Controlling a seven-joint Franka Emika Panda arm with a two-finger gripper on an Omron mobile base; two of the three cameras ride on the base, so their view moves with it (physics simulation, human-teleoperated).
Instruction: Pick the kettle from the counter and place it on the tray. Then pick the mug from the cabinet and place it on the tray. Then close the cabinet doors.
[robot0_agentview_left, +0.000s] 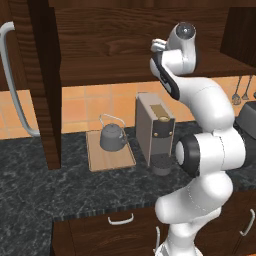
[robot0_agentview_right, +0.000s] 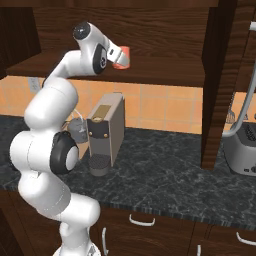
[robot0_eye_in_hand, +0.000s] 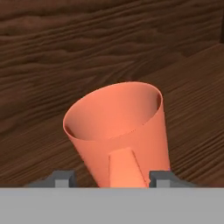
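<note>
Hand view, pincer (robot0_eye_in_hand: 111, 178): two grey finger tips stand at five and seven o'clock, one on each side of the mug; they flank its lower body closely, but whether they press on it cannot be told, so a grip or a release cannot be told.
Mug (robot0_eye_in_hand: 117, 135): orange-red, tilted in this view, open mouth towards twelve o'clock, its handle facing the camera between the finger tips.
Shelf (robot0_eye_in_hand: 192, 109): wood-grain board under and beyond the mug, inside the cabinet.
Left base view, arm: white, rising from five o'clock, elbow bent, hand reaching up into the cabinet (robot0_agentview_left: 125, 45) at about one o'clock.
Drawers (robot0_agentview_left: 120, 225): dark wood with small handles, nearest, under the desk edge.
Desk (robot0_agentview_left: 30, 190): dark marbled stone.
Coffee machine (robot0_agentview_left: 154, 125): tall grey box at the picture's centre, just beside the tray at its three o'clock.
Tray (robot0_agentview_left: 107, 157): light tan board flat on the desk at nine o'clock of the coffee machine.
Kettle (robot0_agentview_left: 113, 136): dark grey, upright on the tray, towards its far end, wire handle arched above it.
Cabinet door (robot0_agentview_left: 45, 85): swung open at ten o'clock, its silver bar handle (robot0_agentview_left: 12, 80) curving beside it.
Right base view, mug (robot0_agentview_right: 121, 56): at the hand's tip at twelve o'clock, on the shelf level.
Toaster (robot0_agentview_right: 242, 150): grey, at three o'clock on the desk.
</note>
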